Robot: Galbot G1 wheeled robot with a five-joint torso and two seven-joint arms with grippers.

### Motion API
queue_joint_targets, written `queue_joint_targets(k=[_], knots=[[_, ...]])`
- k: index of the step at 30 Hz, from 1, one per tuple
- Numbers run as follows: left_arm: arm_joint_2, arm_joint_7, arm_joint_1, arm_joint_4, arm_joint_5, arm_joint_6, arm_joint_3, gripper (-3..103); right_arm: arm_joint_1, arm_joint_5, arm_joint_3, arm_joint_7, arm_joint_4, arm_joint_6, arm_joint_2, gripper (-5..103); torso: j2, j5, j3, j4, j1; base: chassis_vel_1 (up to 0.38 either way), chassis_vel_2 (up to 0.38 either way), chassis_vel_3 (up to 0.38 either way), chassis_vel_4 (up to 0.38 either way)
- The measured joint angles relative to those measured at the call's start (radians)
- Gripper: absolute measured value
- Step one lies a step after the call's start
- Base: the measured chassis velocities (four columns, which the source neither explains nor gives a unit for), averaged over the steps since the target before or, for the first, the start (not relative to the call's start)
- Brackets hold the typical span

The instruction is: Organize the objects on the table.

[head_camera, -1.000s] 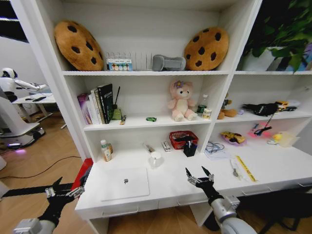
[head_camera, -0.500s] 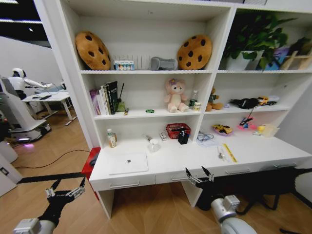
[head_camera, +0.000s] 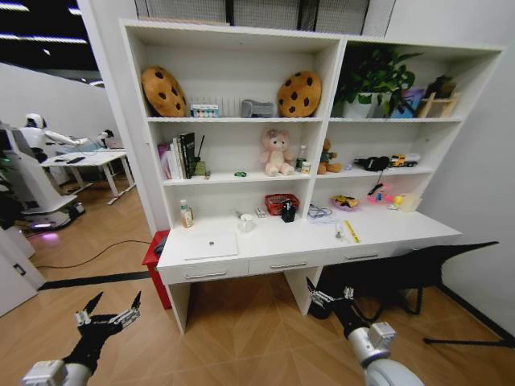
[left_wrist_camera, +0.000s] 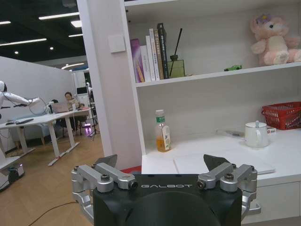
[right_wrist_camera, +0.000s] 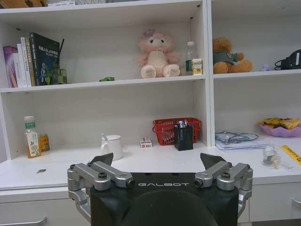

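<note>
A: Where are the pincers?

B: The left pincer (head_camera: pixel 108 315) is held higher than the table top, fingers spread wide with nothing between them. The right pincer (head_camera: pixel 330 294) is also higher than the table top, jaws apart and empty. Both are well short of the table (head_camera: pixel 265 244).

A: What lies ahead of the left pincer?

B: In the left wrist view the left pincer (left_wrist_camera: pixel 162 165) faces the table's near corner (left_wrist_camera: pixel 160 162). Beyond its fingertips sits the closed silver laptop (left_wrist_camera: pixel 193 162), flat on the top. Farther back stand a bottle with a white cap (left_wrist_camera: pixel 162 131) and a white mug (left_wrist_camera: pixel 256 134), with a red basket (left_wrist_camera: pixel 283 115) past the mug.

A: And ahead of the right pincer?

B: In the right wrist view the right pincer (right_wrist_camera: pixel 157 165) points squarely at the table's front edge (right_wrist_camera: pixel 56 181). Behind it stand the mug (right_wrist_camera: pixel 112 146), the red basket (right_wrist_camera: pixel 170 131) and a black pen holder (right_wrist_camera: pixel 183 138) with pens in it. Off to its right lie papers (right_wrist_camera: pixel 240 140), a pink dish (right_wrist_camera: pixel 281 128) and a yellow ruler (right_wrist_camera: pixel 290 153).

A: The green toy?

B: A small green item (right_wrist_camera: pixel 106 79) sits on the shelf above the table, beside the pink plush bear (right_wrist_camera: pixel 155 55).
</note>
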Motion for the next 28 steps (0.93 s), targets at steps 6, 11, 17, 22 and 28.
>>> queue_joint_targets(k=[6,11,17,22,28], knots=[[0.0,0.0,0.0,0.0,0.0,0.0,0.0,100,0.0,0.0,0.0,0.0,0.0,0.0,0.0,100,0.0,-0.0009,0.0,-0.0001,0.0,-0.027,0.031,0.047,-0.021],[0.0,0.0,0.0,0.0,0.0,0.0,0.0,100,0.0,0.0,0.0,0.0,0.0,0.0,0.0,100,0.001,-0.0006,0.0,0.0,-0.001,0.02,-0.002,-0.012,0.011],[0.0,0.0,0.0,0.0,0.0,0.0,0.0,100,0.0,0.0,0.0,0.0,0.0,0.0,0.0,100,0.0,-0.0006,0.0,0.0,-0.001,0.008,-0.001,-0.003,0.004],[0.0,0.0,0.0,0.0,0.0,0.0,0.0,100,0.0,0.0,0.0,0.0,0.0,0.0,0.0,100,0.0,-0.0005,0.0,0.0,-0.001,0.0,0.0,0.0,0.0],[0.0,0.0,0.0,0.0,0.0,0.0,0.0,100,0.0,0.0,0.0,0.0,0.0,0.0,0.0,100,0.0,-0.0005,0.0,0.0,-0.001,0.0,0.0,0.0,0.0]])
